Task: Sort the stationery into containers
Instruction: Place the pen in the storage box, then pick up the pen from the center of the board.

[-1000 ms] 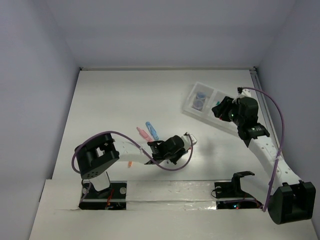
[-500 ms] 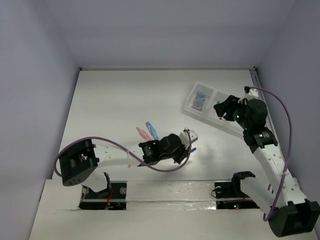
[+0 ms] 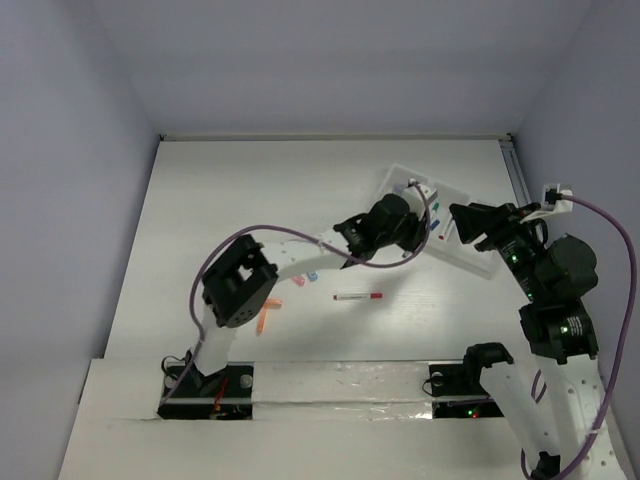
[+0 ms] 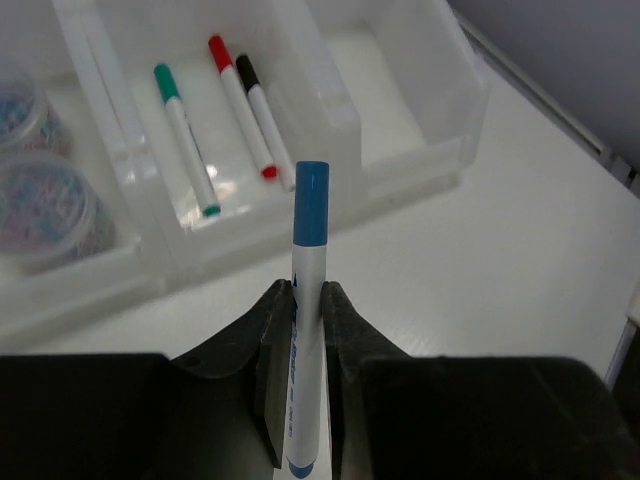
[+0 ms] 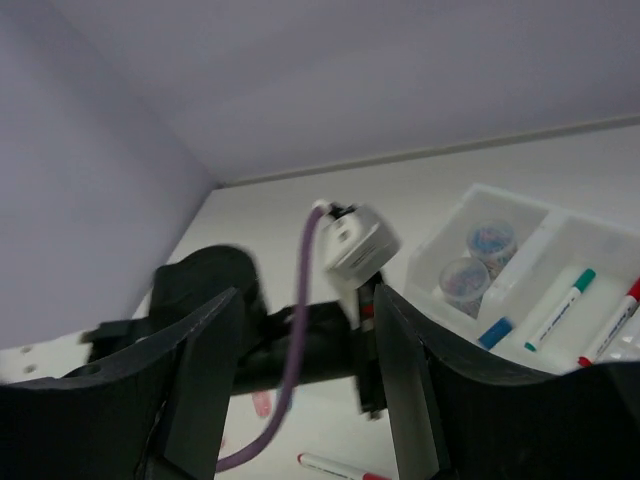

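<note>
One tray (image 4: 440, 165) of three compartments is counted, and five pens. Three pens lie side by side in the middle compartment, ahead of the left fingers: the teal-capped pen (image 4: 187, 140), the red-capped pen (image 4: 240, 105) and the black-capped pen (image 4: 265, 120). A fourth, the blue-capped pen (image 4: 310, 215), is gripped. A fifth, the loose pen (image 3: 357, 297), lies on the table (image 3: 230, 220) well behind those fingers. Two round tubs are seen in the compartment ahead and to the left. Three chunky pieces are counted on the table, further back still: the pink piece (image 3: 297, 282), the blue piece (image 3: 311, 276) and the orange piece (image 3: 263, 322).

The tray's near wall runs across ahead of the left fingertips, and bare table opens to their right.

The left gripper (image 4: 306, 295) is clamped on the barrel of the blue-capped pen, whose cap projects forward toward the tray. The right gripper (image 5: 305, 295) is spread apart, with nothing held or touched; the tray lies ahead and to its right.
</note>
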Controlling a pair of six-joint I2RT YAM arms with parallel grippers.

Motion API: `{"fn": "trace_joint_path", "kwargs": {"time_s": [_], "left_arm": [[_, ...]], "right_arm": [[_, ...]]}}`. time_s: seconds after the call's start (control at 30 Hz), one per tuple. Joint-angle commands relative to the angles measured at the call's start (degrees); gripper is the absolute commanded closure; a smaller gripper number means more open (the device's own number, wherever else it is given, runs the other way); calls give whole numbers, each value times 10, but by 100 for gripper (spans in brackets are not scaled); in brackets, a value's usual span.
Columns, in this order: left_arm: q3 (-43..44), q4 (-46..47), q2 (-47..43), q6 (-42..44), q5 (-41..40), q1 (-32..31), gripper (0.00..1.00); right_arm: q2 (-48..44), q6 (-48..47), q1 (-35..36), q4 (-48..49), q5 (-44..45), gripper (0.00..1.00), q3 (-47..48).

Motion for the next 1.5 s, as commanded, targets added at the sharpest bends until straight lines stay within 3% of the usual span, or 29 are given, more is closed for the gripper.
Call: {"fn": "trace_joint_path", "kwargs": {"time_s": [0.0, 0.2, 0.47, 0.53, 0.6, 0.63, 0.67, 0.8, 0.93, 1.07, 1.1, 1.17, 1.2, 1.33, 1.47], "left_arm": [[138, -20, 75, -10, 27, 11, 100], [319, -38, 200, -37, -23, 17, 100], [494, -54, 332, -51, -53, 28, 99], [522, -59, 352, -52, -55, 28, 88], [525, -58, 355, -52, -56, 33, 67], [515, -55, 348, -51, -54, 33, 51], [515, -51, 341, -50, -54, 33, 45], [427, -19, 246, -47, -42, 33, 32], [326, 43, 123, -31, -41, 33, 30], [193, 77, -24, -24, -72, 48, 31], [125, 81, -92, -28, -84, 53, 31], [49, 99, -167, -38, -99, 60, 31], [-33, 102, -247, -41, -125, 60, 32], [-218, 109, -436, -58, -159, 60, 31], [-342, 19, -589, -87, -175, 60, 31]], "right_arm": [[-8, 13, -3, -20, -25, 39, 7], [-19, 18, -3, -19, -47, 39, -14], [-30, 22, -3, -20, -68, 39, -22], [-36, 19, -3, -26, -68, 39, -21], [-41, 13, -3, -30, -63, 39, -22], [-47, 8, -3, -32, -61, 39, -23], [-52, 7, -3, -31, -61, 39, -23], [-68, -14, -3, -38, -55, 39, -15], [-73, -27, -3, -46, -72, 46, 3], [-82, -44, -3, -60, -101, 64, -8], [-97, -45, -3, -57, -105, 76, -17], [-104, -43, -3, -59, -113, 83, -31], [-103, -38, -3, -59, -134, 88, -48], [-42, -23, -3, -40, -201, 91, -113], [53, -21, 29, -3, -221, 89, -157]]}}
